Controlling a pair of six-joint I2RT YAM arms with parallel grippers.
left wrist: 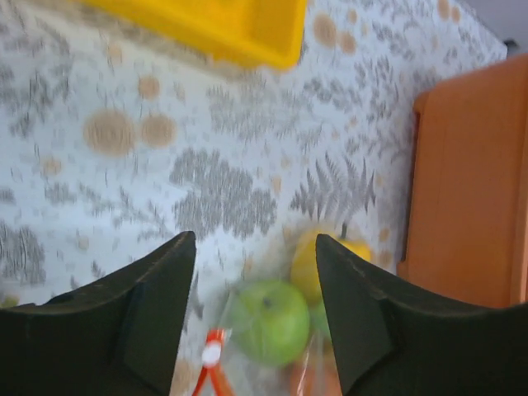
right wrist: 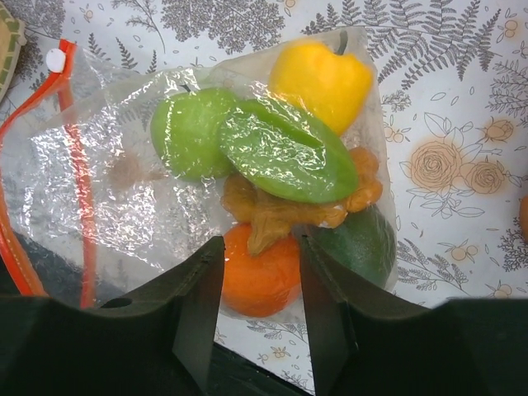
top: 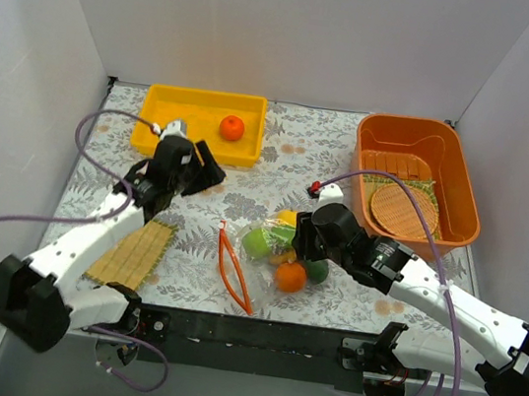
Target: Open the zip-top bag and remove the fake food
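**Top view.** The zip-top bag (top: 265,258) is lying flat on the floral table cover (top: 202,219). The fake food (top: 257,244) is sitting bunched in the bag's right-hand end. The orange-red zip strip (top: 232,271) is running along the bag's left end. In the right wrist view the strip is showing as two lines spreading apart from a white slider (right wrist: 56,59).

**Right wrist view.** Showing through the bag's film are:
- a bright green ball (right wrist: 186,132), with a light green flat piece (right wrist: 289,153) lying across it
- a yellow piece (right wrist: 322,78)
- a tan-brown lumpy piece (right wrist: 272,216)
- an orange ball (right wrist: 260,285)
- a dark green piece (right wrist: 363,243)

The right gripper (right wrist: 260,245) is hanging over the food end of the bag, its jaws standing partway apart. The orange ball is lying in line with the gap. Nothing is showing clamped, and whether the fingers are touching the film cannot be told.

**Left wrist view.** The left gripper (left wrist: 253,243) is hovering beyond the bag and to its left. Its jaws are standing wide apart and holding nothing. The bag is appearing blurred between the fingers.

**Surroundings.** A second orange ball (top: 232,127) is resting in the yellow tray (top: 205,95), well beyond the bag and to its left. The orange bin (top: 464,198) is standing beyond the bag to its right, holding wooden slats (top: 399,165) and a round woven disc (top: 404,211). The woven straw mat (top: 132,253) is lying left of the bag, apart from it.
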